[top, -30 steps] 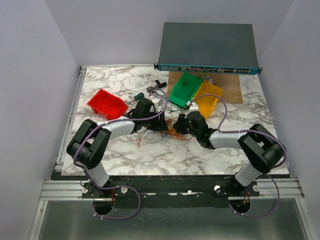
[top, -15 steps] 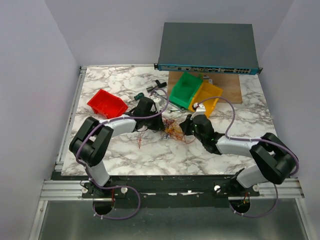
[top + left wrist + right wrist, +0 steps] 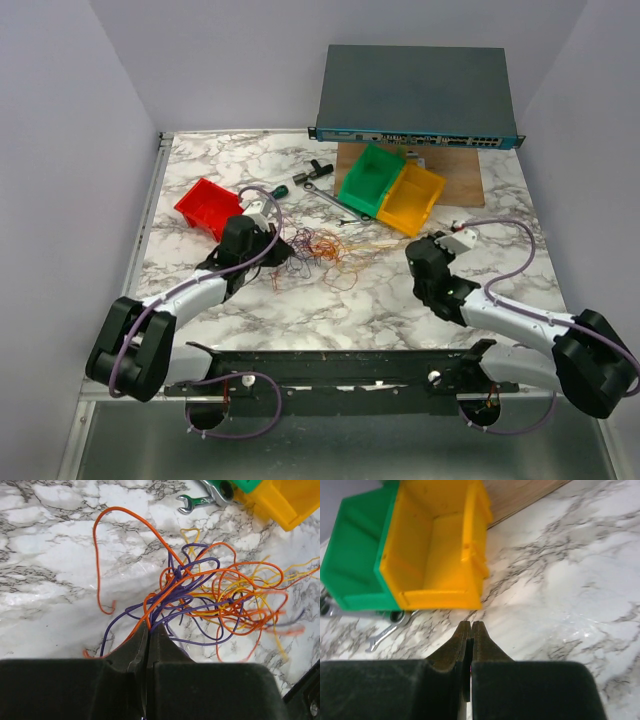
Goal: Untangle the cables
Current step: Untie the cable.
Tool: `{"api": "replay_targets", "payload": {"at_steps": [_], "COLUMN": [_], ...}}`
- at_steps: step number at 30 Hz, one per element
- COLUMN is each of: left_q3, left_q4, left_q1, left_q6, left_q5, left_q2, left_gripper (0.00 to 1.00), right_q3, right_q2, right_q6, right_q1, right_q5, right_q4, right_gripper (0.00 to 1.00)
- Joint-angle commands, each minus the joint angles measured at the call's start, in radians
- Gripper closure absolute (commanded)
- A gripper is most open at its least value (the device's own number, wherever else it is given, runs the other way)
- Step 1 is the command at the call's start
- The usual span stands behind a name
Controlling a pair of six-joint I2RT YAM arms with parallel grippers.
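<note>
Pinching a bunch of purple and orange strands right at its tips, the left gripper (image 3: 150, 627) is fully closed on the cables (image 3: 210, 595). Rest of that tangle, orange, yellow and purple loops, sprawls on the marble table (image 3: 400, 300) just ahead of it, near the wrench (image 3: 195, 502), roughly between the two arms. Right gripper (image 3: 471, 625) is squeezed shut too, over bare marble just short of the yellow bin (image 3: 440, 555), with the green bin (image 3: 350, 555) touching it alongside. Can't tell if any strand is caught in there, honestly.
</note>
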Motion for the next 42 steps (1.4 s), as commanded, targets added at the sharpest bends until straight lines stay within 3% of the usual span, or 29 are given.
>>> {"api": "replay_targets", "payload": {"at_steps": [1, 8, 11, 13, 15, 17, 20, 26, 32, 42], "left_q3": [-0.053, -0.012, -0.02, -0.014, 0.003, 0.021, 0.043, 0.066, 0.082, 0.091], "left_q4": [0.083, 0.062, 0.073, 0.079, 0.063, 0.048, 0.024, 0.015, 0.003, 0.029], "left_q1": [0.013, 0.013, 0.011, 0.002, -0.014, -0.033, -0.053, -0.06, -0.065, -0.078], "left_q6": [-0.002, -0.003, 0.007, 0.018, 0.033, 0.052, 0.071, 0.075, 0.079, 0.076], "left_q5": [-0.109, -0.058, -0.045, -0.025, -0.009, -0.002, 0.002, 0.042, 0.06, 0.115], "left_q2": [-0.088, -0.039, -0.051, -0.046, -0.034, -0.023, -0.006, 0.027, 0.045, 0.071], "left_gripper": [1.0, 1.0, 1.0, 1.0, 1.0, 1.0, 1.0, 1.0, 1.0, 1.0], "right_q3": [-0.016, -0.04, -0.051, -0.089, -0.127, -0.155, -0.156, -0.063, 0.018, 0.189], "right_q2": [-0.075, -0.202, -0.226, -0.217, -0.2, -0.178, -0.117, 0.082, 0.247, 0.481], "right_q6": [0.189, 0.455, 0.334, 0.015, -0.234, -0.346, -0.41, -0.462, -0.455, -0.451], "right_q1": [-0.015, -0.015, -0.015, -0.015, -0.015, -0.015, -0.015, -0.015, -0.009, 0.041], "right_q5": [0.283, 0.405, 0.347, 0.184, -0.076, -0.315, -0.558, -0.967, -1.191, -1.193], "right_q4": [-0.207, -0.44, -0.34, -0.065, 0.165, 0.304, 0.405, 0.453, 0.476, 0.382], "right_gripper": [0.99, 0.99, 0.99, 0.92, 0.77, 0.56, 0.36, 0.35, 0.36, 0.41]}}
